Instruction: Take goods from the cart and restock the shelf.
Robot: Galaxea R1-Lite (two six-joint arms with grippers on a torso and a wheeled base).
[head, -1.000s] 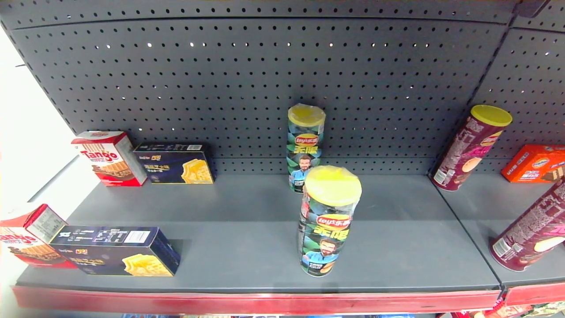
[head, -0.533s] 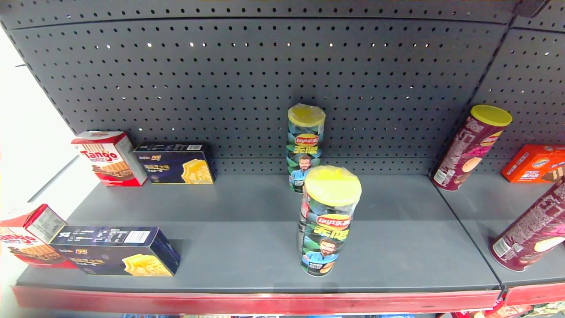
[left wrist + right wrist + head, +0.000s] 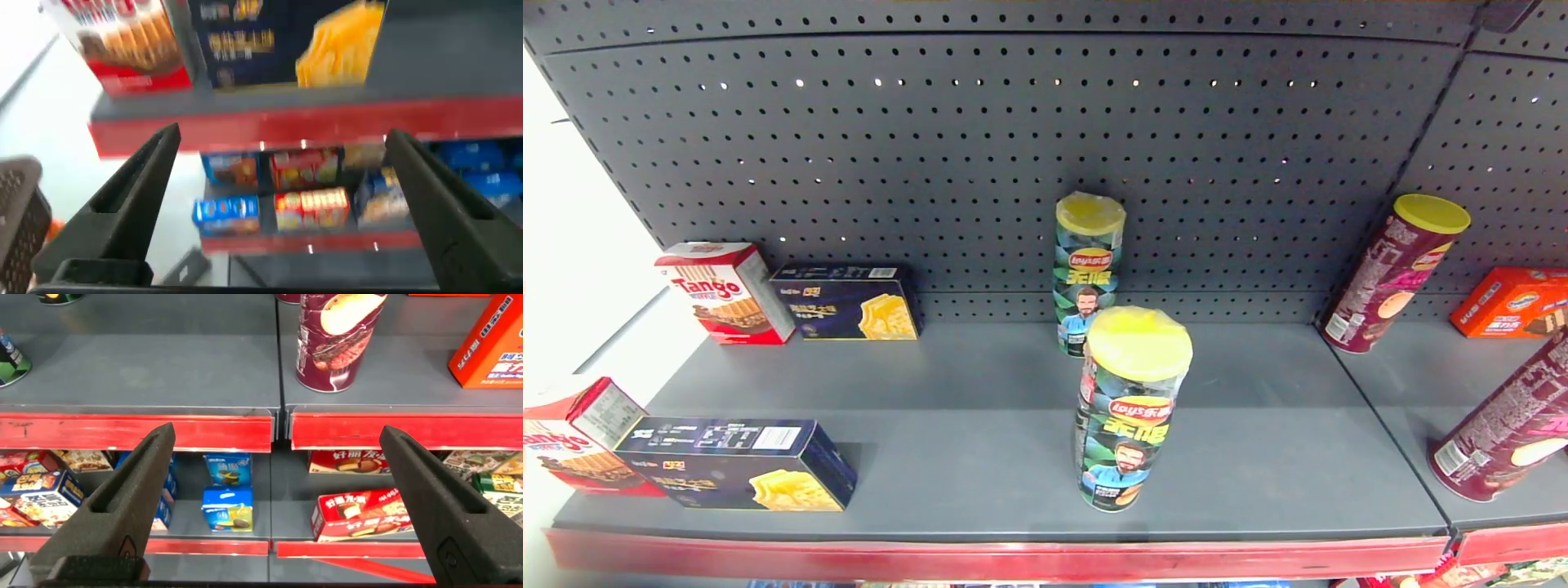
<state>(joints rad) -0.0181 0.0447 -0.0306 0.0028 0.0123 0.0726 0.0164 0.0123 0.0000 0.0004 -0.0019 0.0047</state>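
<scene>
On the grey shelf [image 3: 980,433] two green chip cans with yellow lids stand upright, one near the front [image 3: 1131,408] and one at the back [image 3: 1086,273]. My left gripper [image 3: 282,137] is open and holds nothing. It hangs in front of the shelf's red front edge [image 3: 270,126], below a red wafer box [image 3: 122,41] and a dark blue box [image 3: 286,41]. My right gripper [image 3: 278,434] is also open with nothing in it. It faces the red edge [image 3: 204,431] below a purple can [image 3: 335,335].
Red wafer boxes [image 3: 723,290] and dark blue boxes [image 3: 735,465] sit at the shelf's left. Purple cans [image 3: 1392,273] lean at the right beside an orange box [image 3: 1511,302]. Lower shelves hold packed goods [image 3: 351,518]. A dark basket [image 3: 16,216] shows beside the left gripper.
</scene>
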